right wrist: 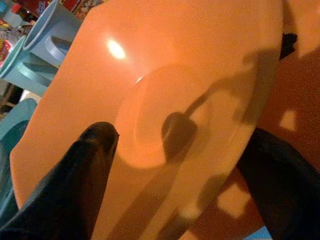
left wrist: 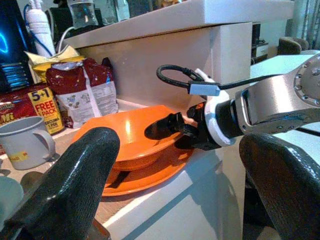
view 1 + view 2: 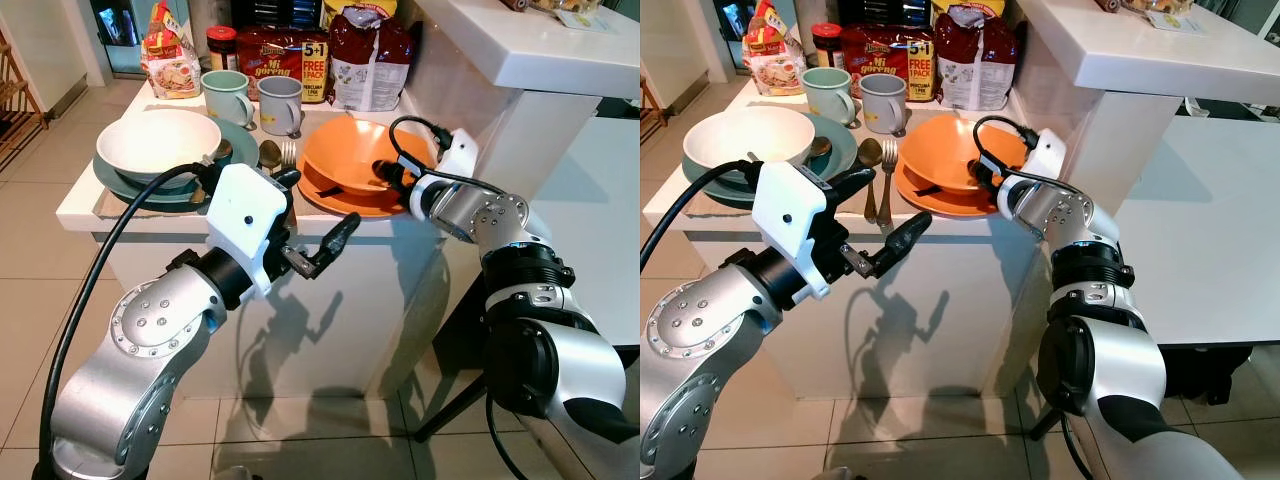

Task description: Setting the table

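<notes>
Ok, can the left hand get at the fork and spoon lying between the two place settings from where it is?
Probably yes. The left hand hangs open just off the counter's front edge, and the metal fork and spoon lie past it with nothing between; the right hand is busy at the orange bowl.

The right gripper (image 3: 384, 172) reaches over the worktop (image 3: 80, 205), its fingers straddling the near rim of a bowl (image 3: 352, 155) that sits on a plate (image 3: 345, 205). To the left of that gripper lie a fork (image 3: 288, 153) and a spoon (image 3: 269, 154), side by side. Further left, a second bowl (image 3: 157, 140) rests on another plate (image 3: 130, 190). Beyond the gripper, at the back of the worktop, stand two mugs (image 3: 281, 103), with food packets (image 3: 370, 55) behind them. The left gripper (image 3: 315, 215) hangs in front of the worktop's edge, near the cutlery, fingers apart.
</notes>
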Controlling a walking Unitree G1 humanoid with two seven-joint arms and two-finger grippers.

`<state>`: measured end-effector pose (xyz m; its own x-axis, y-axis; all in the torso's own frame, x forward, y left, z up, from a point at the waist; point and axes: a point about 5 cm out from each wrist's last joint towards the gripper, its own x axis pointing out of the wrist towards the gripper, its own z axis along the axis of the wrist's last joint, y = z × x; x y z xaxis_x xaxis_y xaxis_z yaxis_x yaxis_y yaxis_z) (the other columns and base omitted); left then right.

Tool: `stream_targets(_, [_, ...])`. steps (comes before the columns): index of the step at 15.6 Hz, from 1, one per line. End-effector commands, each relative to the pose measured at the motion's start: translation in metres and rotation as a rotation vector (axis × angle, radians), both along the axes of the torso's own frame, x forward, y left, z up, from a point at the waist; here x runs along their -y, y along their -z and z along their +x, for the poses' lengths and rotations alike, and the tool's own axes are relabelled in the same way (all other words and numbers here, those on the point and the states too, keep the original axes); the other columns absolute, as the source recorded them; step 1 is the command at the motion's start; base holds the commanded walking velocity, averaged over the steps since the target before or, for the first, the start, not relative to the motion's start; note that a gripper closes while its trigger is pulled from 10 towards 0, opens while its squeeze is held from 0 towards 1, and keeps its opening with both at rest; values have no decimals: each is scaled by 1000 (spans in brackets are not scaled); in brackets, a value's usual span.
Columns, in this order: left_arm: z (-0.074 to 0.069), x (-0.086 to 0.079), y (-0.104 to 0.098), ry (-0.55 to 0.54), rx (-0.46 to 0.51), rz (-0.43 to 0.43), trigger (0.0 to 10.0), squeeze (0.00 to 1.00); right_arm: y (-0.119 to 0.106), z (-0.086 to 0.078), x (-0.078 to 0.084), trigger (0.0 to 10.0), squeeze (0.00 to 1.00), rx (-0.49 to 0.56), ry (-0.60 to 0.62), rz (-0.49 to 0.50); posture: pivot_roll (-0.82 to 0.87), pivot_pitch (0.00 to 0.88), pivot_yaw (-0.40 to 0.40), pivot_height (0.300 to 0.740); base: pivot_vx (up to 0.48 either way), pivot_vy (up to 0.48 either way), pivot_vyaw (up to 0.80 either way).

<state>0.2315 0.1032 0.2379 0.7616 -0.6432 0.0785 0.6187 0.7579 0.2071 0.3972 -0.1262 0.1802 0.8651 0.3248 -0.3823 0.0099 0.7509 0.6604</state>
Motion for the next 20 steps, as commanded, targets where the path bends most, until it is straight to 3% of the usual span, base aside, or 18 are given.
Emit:
stream_targets(1, [-3, 3, 0, 15, -6, 3, 10000, 0, -8, 2, -1, 0, 0, 7, -13, 31, 30, 0, -89, 740, 0, 0, 0])
stream_targets(9, [-2, 1, 0, 6, -12, -13, 10000, 0, -9, 3, -1, 0, 0, 1, -24, 88, 32, 0, -88, 740, 0, 0, 0])
stream_targets(14, [0, -3, 5, -15, -43, 36, 10000, 0, -10, 2, -2, 0, 0, 5, -34, 90, 32, 0, -86, 740, 0, 0, 0])
stream_targets(18, [4, -10, 12, -65, -80, 84, 10000, 0, -13, 1, -1, 0, 0, 15, -44, 101, 31, 0, -82, 740, 0, 0, 0])
stream_targets(20, [12, -20, 8, -158, -48, 82, 10000, 0, -21, 2, 1, 0, 0, 40, -37, 120, 32, 0, -82, 740, 0, 0, 0])
